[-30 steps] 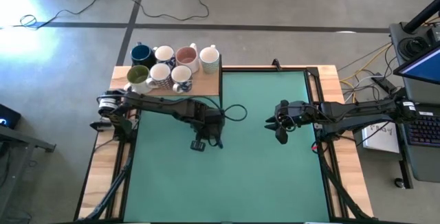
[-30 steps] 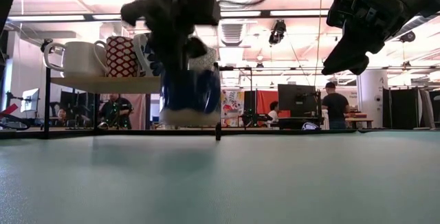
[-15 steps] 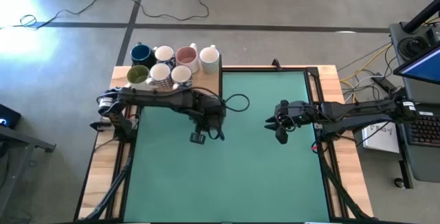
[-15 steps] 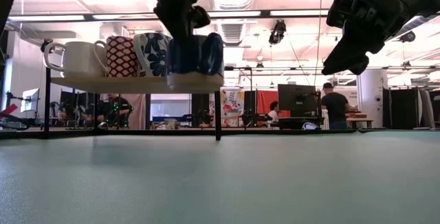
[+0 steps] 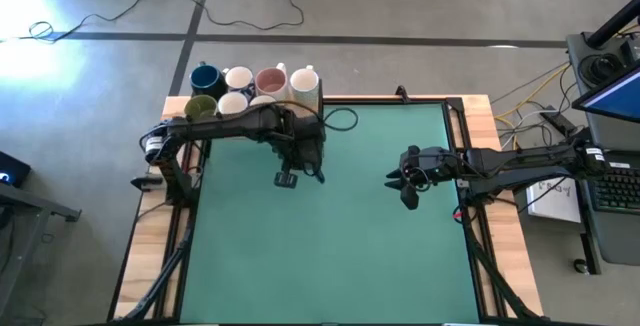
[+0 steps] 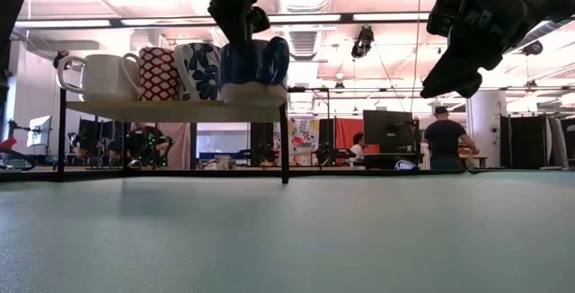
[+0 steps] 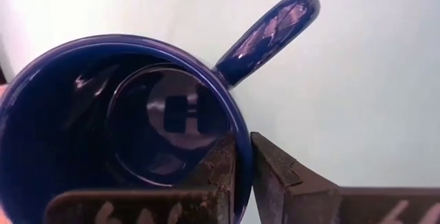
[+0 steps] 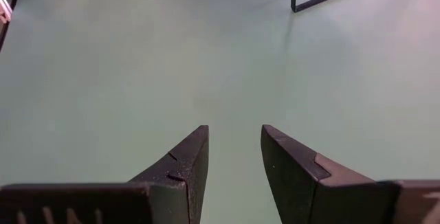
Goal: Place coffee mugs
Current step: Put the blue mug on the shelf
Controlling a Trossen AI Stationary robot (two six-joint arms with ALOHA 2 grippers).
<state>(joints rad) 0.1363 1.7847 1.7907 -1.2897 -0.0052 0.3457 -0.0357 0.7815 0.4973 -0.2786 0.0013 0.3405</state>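
My left gripper is shut on a dark blue mug, held up at the near right corner of a raised wooden shelf. In the high view my left arm covers that mug. On the shelf stand several more mugs: dark blue, white, pink inside, white, olive inside and patterned ones. My right gripper hangs open above the mat's right half, away from all mugs. My left gripper pinches the blue mug's rim close to the handle, one finger inside the cup and one outside. The fingers come from above, pointing down. The mug hangs upright, its base level with the shelf top; whether it rests there I cannot tell.
The green mat covers the table between wooden side strips. The shelf stands on thin legs at the far left corner. People and desks show in the room beyond the far edge. A desk with a laptop stands right of the table.
My left gripper has carried the blue mug up and toward the far edge, from low over the mat to shelf height beside the patterned mugs. The mug stayed upright in the hold.
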